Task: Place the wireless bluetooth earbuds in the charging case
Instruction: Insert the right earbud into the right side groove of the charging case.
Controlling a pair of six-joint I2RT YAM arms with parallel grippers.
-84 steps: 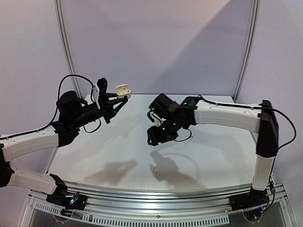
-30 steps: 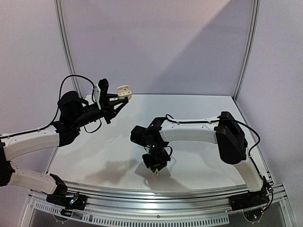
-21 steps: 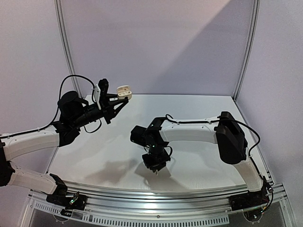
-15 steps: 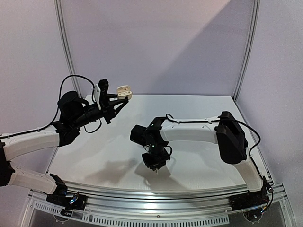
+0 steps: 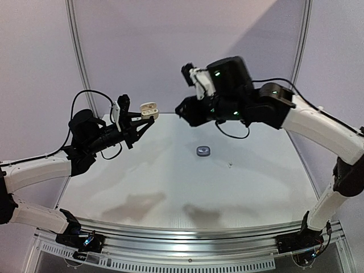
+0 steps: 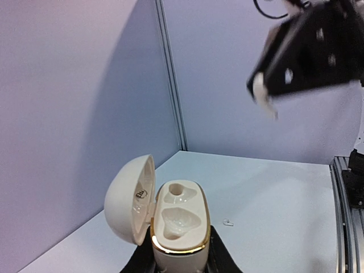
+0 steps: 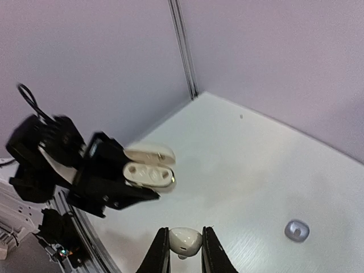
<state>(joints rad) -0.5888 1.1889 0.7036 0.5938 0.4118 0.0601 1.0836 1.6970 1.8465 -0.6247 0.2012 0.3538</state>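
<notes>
table point(image 5: 142, 182): mostly bare; only two small items lie on it, both on the right half, well apart from the grippers.
left gripper point(image 5: 143, 115): raised above the far-left part of the table, clamped on the base of the charging case, presenting it toward the right arm.
right gripper point(image 7: 183, 253): also up in the air, tips facing the case, near it but not touching. Fingers are pinched on one white earbud.
charging case point(image 6: 181, 219): white with a gold rim, held roughly upright, lid point(image 6: 129, 199) swung open to one side. Both wells are visible and look empty.
grey item point(image 5: 203, 151): small rounded grey-purple pebble lying flat on the table, probably a second case. Seems closed, but I can't tell for sure at this size.
white earbud point(image 7: 184, 239): sits between the right finger pads, clear of the table, not yet over a well.
speck point(image 5: 229, 165): tiny pale bit on the table near the grey item; it is the second white earbud.
other earbuds: second white one lies on the table near the grey item; any dark ones are not visible in any view.
done: case is open and presented, and one earbud is picked up.
left: nothing is seated yet. My read is early stage: line the earbud up over the matching well, press it in, let go, then fetch the rest.
risk: the earbud's angle in the pinch has to match the well shape; can't judge that from here.
</notes>
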